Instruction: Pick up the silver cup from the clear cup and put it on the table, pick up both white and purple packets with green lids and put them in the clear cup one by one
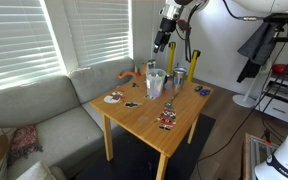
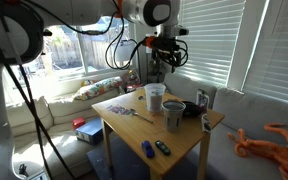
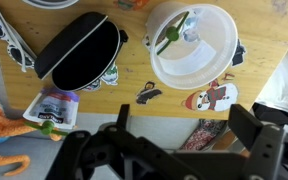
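over the wooden table (image 3: 134, 62) the claw (image 3: 184, 135) hangs wide open, empty. at its 12 o'clock the clear cup (image 3: 192, 45) holds one packet (image 3: 170, 33). the silver cup (image 2: 174, 115) already stands on the table. the second packet (image 3: 52, 106), at 9 o'clock, remains.

- Daylight comes through slatted blinds (image 1: 24, 40) in both exterior views, and the room is bright.
- The window (image 2: 74, 45) is bright, but the outside shows through.
- The table (image 1: 149, 120) top is evenly lit, with deep shadow beneath it.
- In the wrist view the gripper (image 3: 184, 140) is dark and blurred.
- The clear cup (image 3: 212, 68) glares white.
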You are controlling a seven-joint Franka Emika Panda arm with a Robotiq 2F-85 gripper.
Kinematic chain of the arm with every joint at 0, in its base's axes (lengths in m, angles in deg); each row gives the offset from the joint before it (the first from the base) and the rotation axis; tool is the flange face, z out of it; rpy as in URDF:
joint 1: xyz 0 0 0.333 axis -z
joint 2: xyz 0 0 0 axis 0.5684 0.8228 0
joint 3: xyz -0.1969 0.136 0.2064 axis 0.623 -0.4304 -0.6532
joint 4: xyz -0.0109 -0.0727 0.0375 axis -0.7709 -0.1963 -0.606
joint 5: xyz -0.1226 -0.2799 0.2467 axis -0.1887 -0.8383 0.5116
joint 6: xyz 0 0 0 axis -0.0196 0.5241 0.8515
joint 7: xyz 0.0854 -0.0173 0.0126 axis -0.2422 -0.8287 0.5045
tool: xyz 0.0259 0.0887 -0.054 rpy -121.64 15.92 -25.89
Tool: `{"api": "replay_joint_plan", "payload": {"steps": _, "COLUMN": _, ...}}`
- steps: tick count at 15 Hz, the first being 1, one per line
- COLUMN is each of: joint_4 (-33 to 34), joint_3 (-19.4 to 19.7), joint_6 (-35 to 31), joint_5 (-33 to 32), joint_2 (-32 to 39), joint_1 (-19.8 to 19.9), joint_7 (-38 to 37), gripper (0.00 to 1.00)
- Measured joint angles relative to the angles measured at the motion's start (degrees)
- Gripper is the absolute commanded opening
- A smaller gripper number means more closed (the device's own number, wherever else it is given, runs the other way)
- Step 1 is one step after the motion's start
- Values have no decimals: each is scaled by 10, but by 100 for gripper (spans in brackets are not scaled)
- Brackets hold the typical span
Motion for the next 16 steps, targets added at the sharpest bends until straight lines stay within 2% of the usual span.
{"api": "replay_joint_plan", "payload": {"steps": 6, "joint_4": 28, "joint_3": 22, "joint_6": -44, "joint_5": -2, "joint_2": 59, "joint_1": 19, "joint_7": -132, "gripper": 100}}
{"api": "replay_joint_plan", "payload": {"steps": 10, "joint_4": 67, "joint_3": 33, "joint_6": -45, "joint_5": -12, "joint_2": 108, "joint_1": 22, "joint_7": -235, "gripper": 100}}
{"api": "replay_joint_plan", "payload": {"steps": 16, "joint_4": 130, "joint_3": 48, "joint_6": -44, "joint_5": -15, "joint_2": 171, "joint_1": 27, "joint_7": -330, "gripper": 100}}
